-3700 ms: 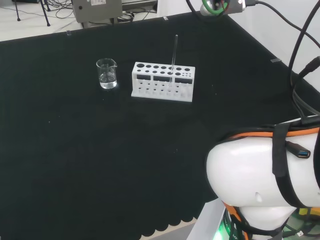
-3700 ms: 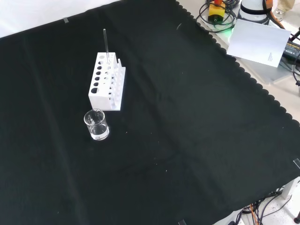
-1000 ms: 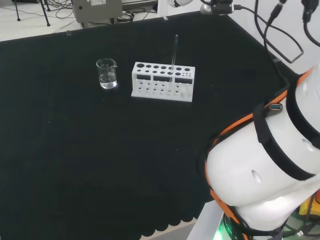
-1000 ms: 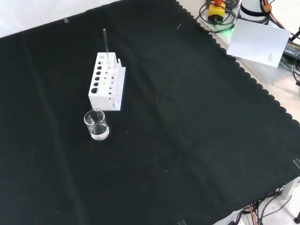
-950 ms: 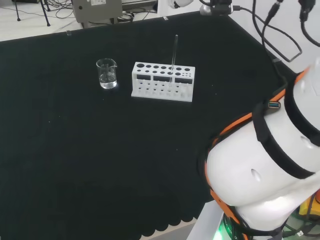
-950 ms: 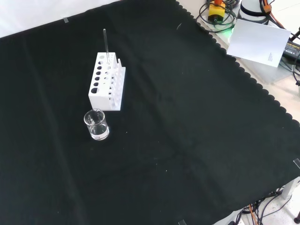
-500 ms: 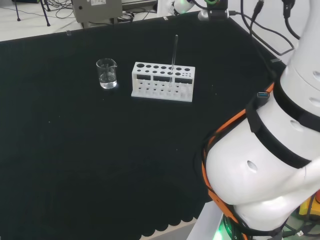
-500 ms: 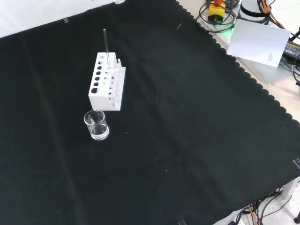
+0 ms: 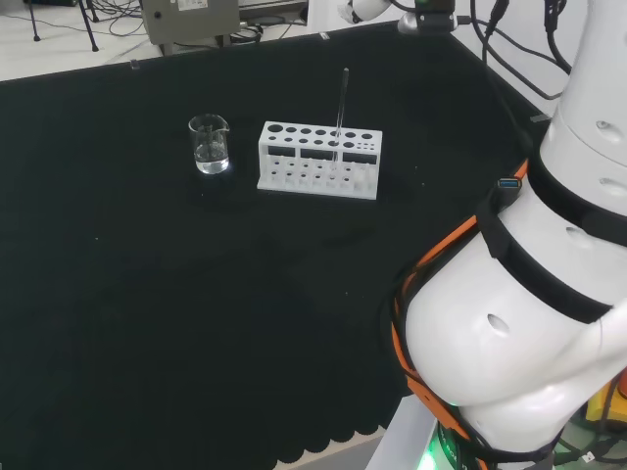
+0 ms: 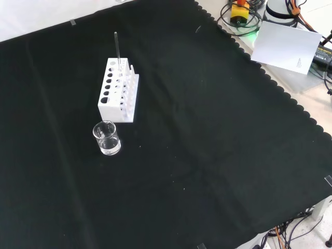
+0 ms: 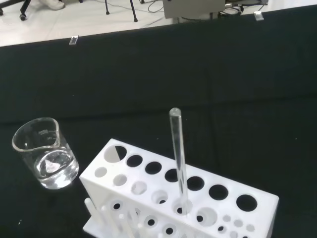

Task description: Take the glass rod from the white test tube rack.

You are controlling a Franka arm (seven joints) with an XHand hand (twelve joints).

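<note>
Glass rod (image 11: 177, 158) stands upright in one hole of the white test tube rack (image 11: 168, 198), and no picture lets me tell whether the hand's fingers are straight or curled, so its state stays an open question. Seen from the wrist camera, the rod's rounded top rises well clear above the rack, with bare holes on either side of it. In the head view the rod (image 9: 341, 110) sits toward the right end of the rack (image 9: 318, 160); in the front view it (image 10: 118, 51) stands at the far end of the rack (image 10: 119, 91). The likely trouble, as I judge it, is a sideways pull: the rod is thin and clear, and if it is dragged off vertical it could bind in its hole and tip or lift the light rack, or slip free. A small glass beaker (image 9: 209, 144) stands just beside the rack's other end, apart from it, apparently holding a little clear liquid; a shoved rack could knock it.
</note>
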